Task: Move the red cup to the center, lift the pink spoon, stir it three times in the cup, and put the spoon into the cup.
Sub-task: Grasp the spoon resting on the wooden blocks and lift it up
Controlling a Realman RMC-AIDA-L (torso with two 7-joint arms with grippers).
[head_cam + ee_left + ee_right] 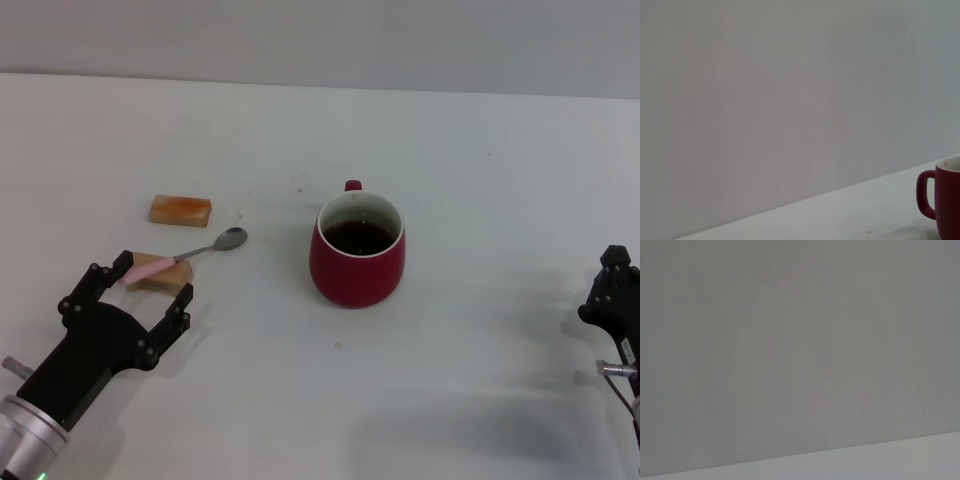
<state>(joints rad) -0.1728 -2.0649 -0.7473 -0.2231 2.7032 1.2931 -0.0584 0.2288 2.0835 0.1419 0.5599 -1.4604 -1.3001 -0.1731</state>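
The red cup stands upright near the middle of the white table, handle turned away from me, dark inside. Its handle side also shows in the left wrist view. The pink spoon lies left of the cup, its pale pink handle resting on a tan wooden block, its silver bowl pointing towards the cup. My left gripper is open at the front left, its fingers on either side of the spoon's handle end and the block, just short of them. My right gripper is at the right edge, away from the cup.
A second tan wooden block lies behind the spoon at the left. The right wrist view shows only a grey wall and a strip of table.
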